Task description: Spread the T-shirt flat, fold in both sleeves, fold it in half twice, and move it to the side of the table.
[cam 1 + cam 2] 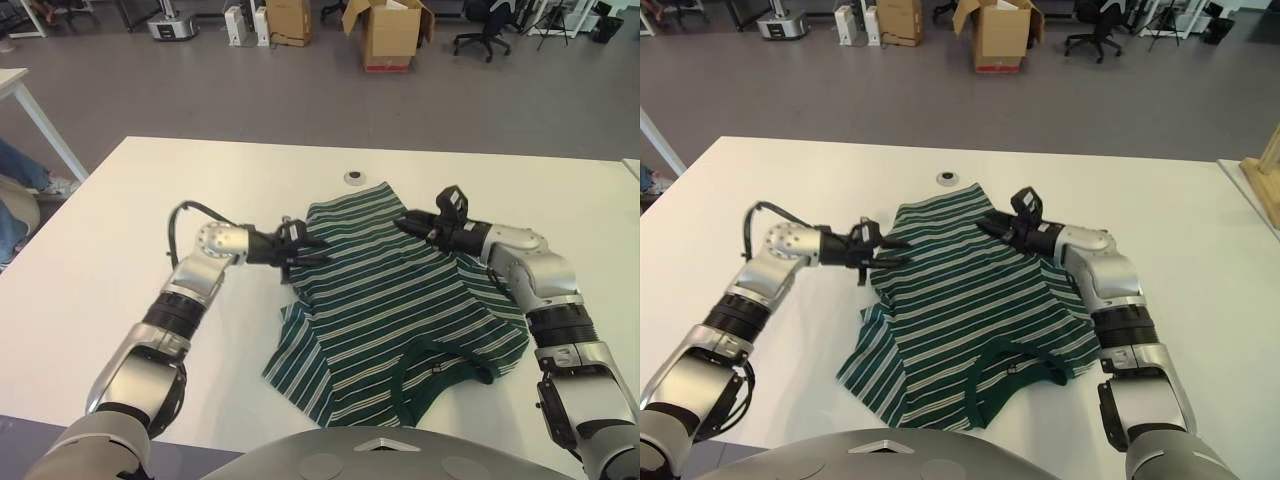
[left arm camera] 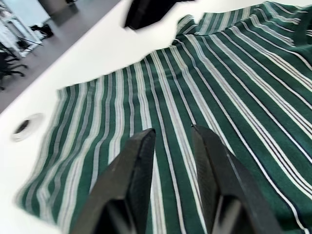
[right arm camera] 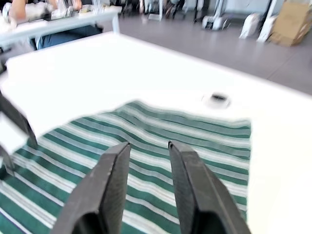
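Note:
The green T-shirt with white stripes (image 1: 390,300) lies rumpled on the white table (image 1: 120,230); its collar (image 1: 440,365) faces the near edge and its hem the far side. My left gripper (image 1: 308,250) is at the shirt's left edge, open, low over the cloth. In the left wrist view its fingers (image 2: 141,161) stand apart above the stripes (image 2: 234,73), holding nothing. My right gripper (image 1: 404,224) hovers over the shirt's far right part, also open. The right wrist view shows the right gripper (image 3: 148,145) over the cloth (image 3: 161,126).
A small round grommet (image 1: 355,178) sits in the table just beyond the shirt's far edge. Bare table stretches to the left and the right (image 1: 600,200). Another table (image 1: 15,85) stands off to the left; boxes (image 1: 390,35) and chairs are on the floor behind.

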Robot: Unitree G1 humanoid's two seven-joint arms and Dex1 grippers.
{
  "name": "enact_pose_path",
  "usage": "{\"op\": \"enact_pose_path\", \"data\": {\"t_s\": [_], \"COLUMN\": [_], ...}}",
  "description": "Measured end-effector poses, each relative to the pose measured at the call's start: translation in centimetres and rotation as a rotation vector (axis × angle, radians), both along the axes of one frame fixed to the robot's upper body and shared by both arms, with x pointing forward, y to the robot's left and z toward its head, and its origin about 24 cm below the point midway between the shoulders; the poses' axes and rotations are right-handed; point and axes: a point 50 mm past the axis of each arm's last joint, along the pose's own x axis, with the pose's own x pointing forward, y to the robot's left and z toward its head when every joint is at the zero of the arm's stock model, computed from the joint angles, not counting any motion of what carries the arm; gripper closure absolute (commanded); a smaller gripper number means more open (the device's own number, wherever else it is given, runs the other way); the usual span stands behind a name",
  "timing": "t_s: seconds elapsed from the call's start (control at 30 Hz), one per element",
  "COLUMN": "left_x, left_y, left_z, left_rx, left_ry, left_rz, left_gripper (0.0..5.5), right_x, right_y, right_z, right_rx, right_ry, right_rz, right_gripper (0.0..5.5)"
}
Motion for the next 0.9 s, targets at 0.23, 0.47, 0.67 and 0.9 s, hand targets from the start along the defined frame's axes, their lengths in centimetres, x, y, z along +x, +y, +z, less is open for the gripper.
{"op": "enact_pose_path", "data": {"t_s": [0.23,0.47,0.67,0.9], "left_x": [1.3,4.8,6.4,7.6], "left_y": [0.3,2.5,1.5,4.3], "left_z": [-2.7,0.6,4.0,6.7], "left_rx": [0.192,0.571,0.604,0.234], "left_ry": [-0.139,-0.571,-0.868,-0.670], "left_rz": [0.037,-0.225,-0.301,0.198], "left_gripper": [4.15,4.15,4.15,4.15], "right_x": [-0.7,-2.0,-2.4,-3.0], "right_y": [-1.2,-1.3,-0.9,-1.2], "right_z": [3.4,2.3,2.1,1.9], "right_rx": [0.057,0.083,0.125,0.141], "right_ry": [-0.100,-0.046,-0.042,-0.045], "right_rz": [-0.077,-0.116,-0.131,-0.181], "right_gripper": [4.04,4.04,4.04,4.04]}}
